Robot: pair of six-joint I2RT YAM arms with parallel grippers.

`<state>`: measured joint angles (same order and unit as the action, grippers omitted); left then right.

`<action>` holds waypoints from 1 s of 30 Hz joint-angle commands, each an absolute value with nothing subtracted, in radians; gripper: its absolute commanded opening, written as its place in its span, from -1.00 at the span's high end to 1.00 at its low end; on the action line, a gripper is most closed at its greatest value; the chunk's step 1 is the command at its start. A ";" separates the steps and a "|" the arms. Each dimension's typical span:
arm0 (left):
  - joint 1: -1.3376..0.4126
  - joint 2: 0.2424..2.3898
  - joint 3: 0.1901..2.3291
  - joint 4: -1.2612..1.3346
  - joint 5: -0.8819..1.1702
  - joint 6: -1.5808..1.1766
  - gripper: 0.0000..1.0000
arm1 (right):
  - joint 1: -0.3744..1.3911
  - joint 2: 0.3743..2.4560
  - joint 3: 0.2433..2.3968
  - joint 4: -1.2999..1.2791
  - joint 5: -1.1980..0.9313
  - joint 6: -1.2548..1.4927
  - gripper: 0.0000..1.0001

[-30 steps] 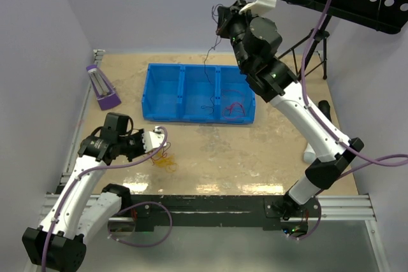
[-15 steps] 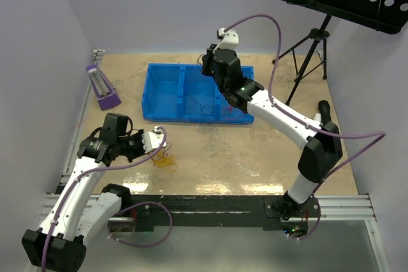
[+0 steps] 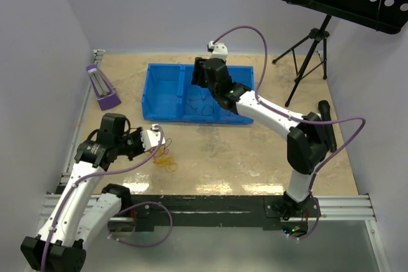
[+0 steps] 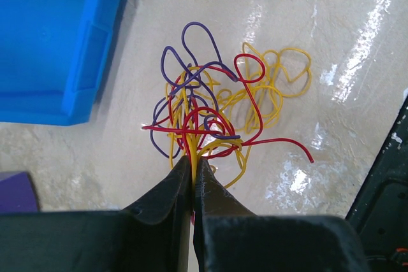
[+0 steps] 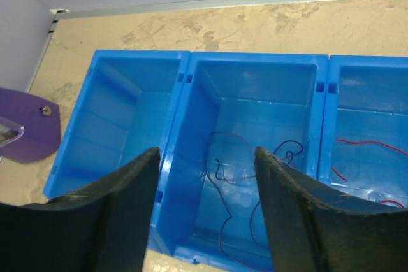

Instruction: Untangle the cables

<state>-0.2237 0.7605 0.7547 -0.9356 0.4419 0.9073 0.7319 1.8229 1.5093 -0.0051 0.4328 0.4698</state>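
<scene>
Tabletop (image 3: 255, 157) is mottled beige, glossy, between pale lilac walls (image 3: 38, 62). I see left gripper (image 4: 192, 171) pinched tight on the cables (image 4: 217, 103), lying near the blue bin (image 5: 254, 60); right gripper (image 5: 205, 157) hangs agape, empty, above its middle compartment (image 5: 261, 106).

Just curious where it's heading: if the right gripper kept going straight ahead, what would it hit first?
Probably the dark wires in the blue bin's middle compartment; the open right gripper points there, depth unclear.
</scene>
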 commanded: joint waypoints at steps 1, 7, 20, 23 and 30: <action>-0.218 0.732 0.781 -0.845 0.465 0.864 0.84 | 0.732 1.672 1.441 0.009 0.407 0.460 -0.32; -0.218 0.764 0.756 -0.844 0.457 0.868 0.85 | 0.816 1.456 1.172 0.090 0.304 0.425 -0.43; -0.218 0.787 0.753 -0.801 0.400 0.833 0.85 | 1.126 1.428 0.799 0.307 0.029 0.399 -0.47; -0.218 0.790 0.756 -0.799 0.396 0.825 0.85 | 1.146 1.527 0.839 0.340 0.003 0.391 -0.48; -0.218 0.770 0.758 -0.811 0.382 0.822 0.85 | 1.158 1.733 1.001 0.285 -0.023 0.351 -0.31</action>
